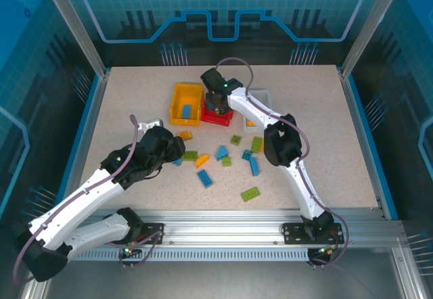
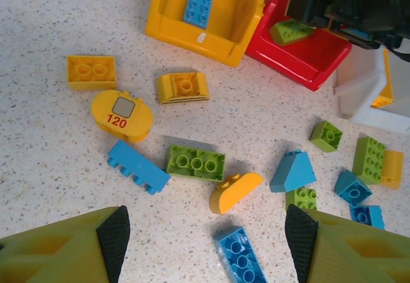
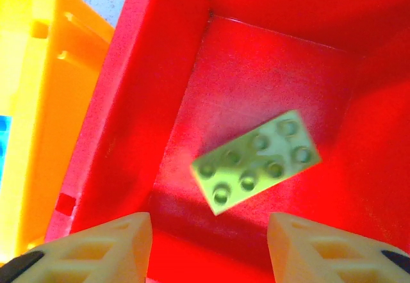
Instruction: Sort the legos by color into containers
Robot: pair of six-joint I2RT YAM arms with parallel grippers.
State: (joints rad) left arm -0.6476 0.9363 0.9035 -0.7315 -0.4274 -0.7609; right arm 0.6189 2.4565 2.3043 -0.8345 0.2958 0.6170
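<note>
Three containers stand at the back: a yellow-orange bin (image 1: 174, 104) holding a blue lego (image 2: 198, 4), a red bin (image 1: 211, 120) and a white bin (image 1: 265, 96). My right gripper (image 1: 216, 101) hangs open over the red bin (image 3: 160, 104), and a green lego (image 3: 256, 161) lies free below its jaws. Blue, green and orange legos are scattered mid-table. My left gripper (image 2: 208, 238) hovers open above them, with a blue lego (image 2: 240, 257) on the table between its fingers (image 2: 114, 235). An orange curved lego (image 2: 234, 191) and a green lego (image 2: 195, 162) lie just ahead.
An oval orange piece marked 120 (image 2: 122, 113) and two more orange legos (image 2: 91, 72) lie at the left. The white bin (image 2: 359, 84) holds an orange piece (image 2: 387, 81). A green lego (image 1: 250, 193) sits nearest the front edge. A raised frame borders the table.
</note>
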